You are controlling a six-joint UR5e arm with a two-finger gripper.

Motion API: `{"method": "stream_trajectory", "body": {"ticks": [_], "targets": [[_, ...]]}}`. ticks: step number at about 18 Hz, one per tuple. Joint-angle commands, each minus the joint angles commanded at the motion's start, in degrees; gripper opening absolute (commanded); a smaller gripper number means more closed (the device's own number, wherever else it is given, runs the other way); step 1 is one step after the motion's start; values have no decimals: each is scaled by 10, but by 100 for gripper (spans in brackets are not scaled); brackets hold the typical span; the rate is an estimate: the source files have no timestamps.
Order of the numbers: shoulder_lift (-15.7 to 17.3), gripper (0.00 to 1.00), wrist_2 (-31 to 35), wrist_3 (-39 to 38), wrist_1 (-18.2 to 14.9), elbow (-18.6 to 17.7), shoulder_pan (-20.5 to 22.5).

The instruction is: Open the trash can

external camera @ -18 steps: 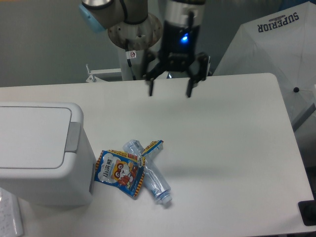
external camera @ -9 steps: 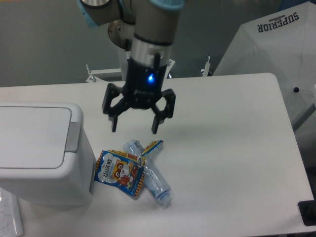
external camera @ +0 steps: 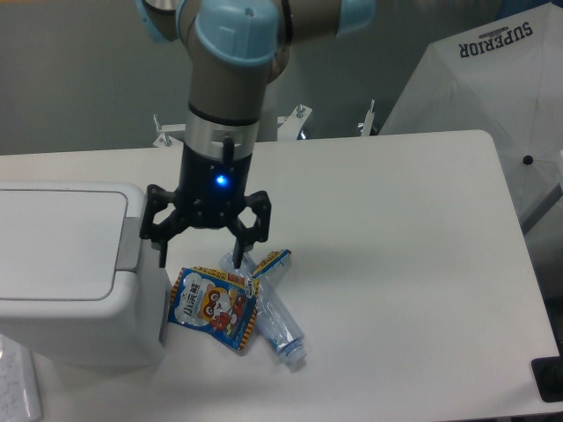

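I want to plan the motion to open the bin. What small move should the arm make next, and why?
Probably a short shift toward the trash can, then down onto its grey push tab. The gripper hangs open and empty beside the bin, over the snack packet and bottle, with one finger near the tab. The lid is shut.

Just below the pincer [external camera: 201,262], on the white bench [external camera: 405,264]: a blue snack packet [external camera: 211,307] with a cartoon face, lying flat. Below and right of the pincer, a clear plastic bottle [external camera: 268,312], on its side, cap end pointing away toward the lower right, partly overlapped by the packet. Across the bottle's upper end, a smaller blue wrapper [external camera: 271,263], right beside the pincer's right finger. Far right and up, well apart, a white cover [external camera: 493,97] printed SUPERIOR. At bottom right, a dark object [external camera: 549,380] at the bench corner.
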Motion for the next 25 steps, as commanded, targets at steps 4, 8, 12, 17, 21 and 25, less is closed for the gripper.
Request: {"method": "stream_trajectory", "body": {"ticks": [4, 8, 12, 17, 21, 25], "targets": [[3, 100, 1, -7, 4, -11, -3], [4, 100, 1, -8, 4, -18, -6], [6, 100, 2, -9, 4, -19, -12], [6, 100, 2, -8, 4, -21, -13], [7, 100, 2, -7, 4, -22, -13], [7, 100, 4, -7, 4, -26, -13]]}}
